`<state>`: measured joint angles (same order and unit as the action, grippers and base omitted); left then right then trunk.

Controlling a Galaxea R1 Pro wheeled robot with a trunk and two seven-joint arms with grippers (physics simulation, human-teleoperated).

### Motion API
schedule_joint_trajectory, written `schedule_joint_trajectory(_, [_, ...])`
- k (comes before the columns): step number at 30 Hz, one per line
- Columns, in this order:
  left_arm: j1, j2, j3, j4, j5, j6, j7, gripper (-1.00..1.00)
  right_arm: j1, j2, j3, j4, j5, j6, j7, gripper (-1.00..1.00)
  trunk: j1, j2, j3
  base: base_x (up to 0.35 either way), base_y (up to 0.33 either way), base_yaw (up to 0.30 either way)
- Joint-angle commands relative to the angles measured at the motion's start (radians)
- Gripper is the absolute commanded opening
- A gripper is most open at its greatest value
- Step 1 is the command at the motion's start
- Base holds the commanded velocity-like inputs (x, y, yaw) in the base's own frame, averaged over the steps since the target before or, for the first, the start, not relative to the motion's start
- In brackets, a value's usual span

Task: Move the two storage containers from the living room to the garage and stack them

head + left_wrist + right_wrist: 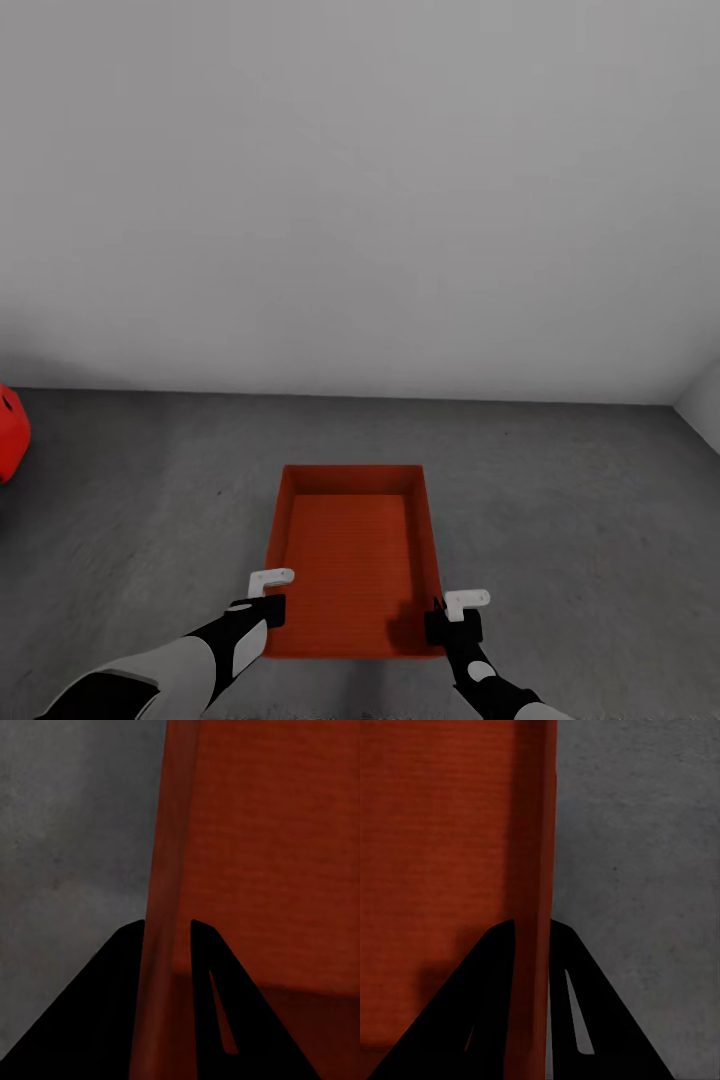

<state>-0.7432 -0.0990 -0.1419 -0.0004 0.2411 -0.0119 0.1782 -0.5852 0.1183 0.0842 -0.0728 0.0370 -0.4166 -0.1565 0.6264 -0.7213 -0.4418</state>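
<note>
Orange-red rectangular plastic storage container [353, 560]: matt, its inner base finely ribbed in close horizontal lines; side walls smoother, with a faint sheen along the rim in the wrist views. Dark grey concrete floor [560, 500]: mottled, rough-looking, matt, no reflections. Pale grey far wall [360, 180]: plain, smooth, matt. Left gripper [268, 598] and right gripper [455, 618]: black fingers, uniform and unreflective, with white smooth brackets above
</note>
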Motion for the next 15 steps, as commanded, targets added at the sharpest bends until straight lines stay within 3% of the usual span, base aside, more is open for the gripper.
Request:
schedule_joint_trajectory(1, [-0.001,-0.001,0.004,-0.001,0.004,0.001,-0.002,-1.0,-0.001,0.0,0.008,0.002,-0.011,-0.004,-0.015,-1.0,0.0,-0.001,-0.003,0.0,0.0,0.0])
schedule_joint_trajectory(15, [-0.001,-0.001,0.004,0.0,0.005,0.001,-0.002,-1.0,-0.001,0.0,0.008,0.002,-0.013,-0.004,-0.014,-1.0,0.0,-0.001,-0.006,0.0,0.0,0.0])
